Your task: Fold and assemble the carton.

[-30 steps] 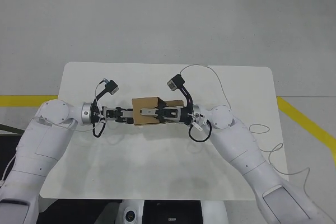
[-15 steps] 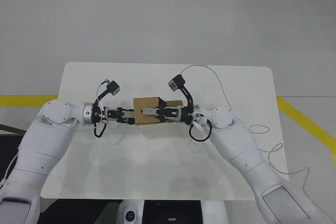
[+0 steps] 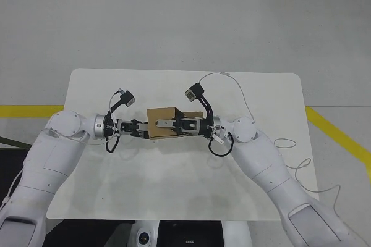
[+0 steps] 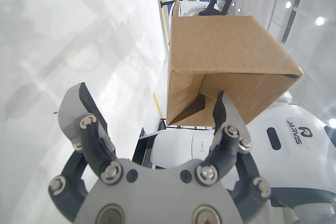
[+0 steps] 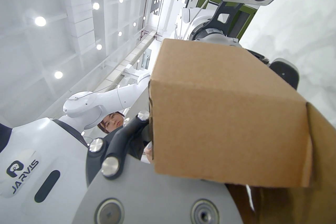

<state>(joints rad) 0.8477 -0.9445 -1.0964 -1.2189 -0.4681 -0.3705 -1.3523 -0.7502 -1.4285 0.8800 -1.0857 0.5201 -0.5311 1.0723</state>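
A brown cardboard carton (image 3: pixel 162 115) is held in the air above the middle of the white table (image 3: pixel 235 179). My right gripper (image 3: pixel 167 123) comes in from the carton's right and is shut on its wall, with one white finger along the outside. In the right wrist view the carton (image 5: pixel 225 114) covers the jaws, and one black finger link (image 5: pixel 128 130) shows beside it. My left gripper (image 4: pixel 151 90) is open at the carton's left end (image 4: pixel 223 57). One of its fingertips (image 4: pixel 221 101) touches the folded end flap, and the other stands apart from it.
A thin white cable (image 3: pixel 238 83) loops over the table behind the right arm. Both wrist cameras (image 3: pixel 125 96) stand up on stalks near the carton. Bare table surface lies in front of and behind the carton.
My left gripper has hardly moved and is still at the carton's left end. The right gripper and the carton have hardly moved.
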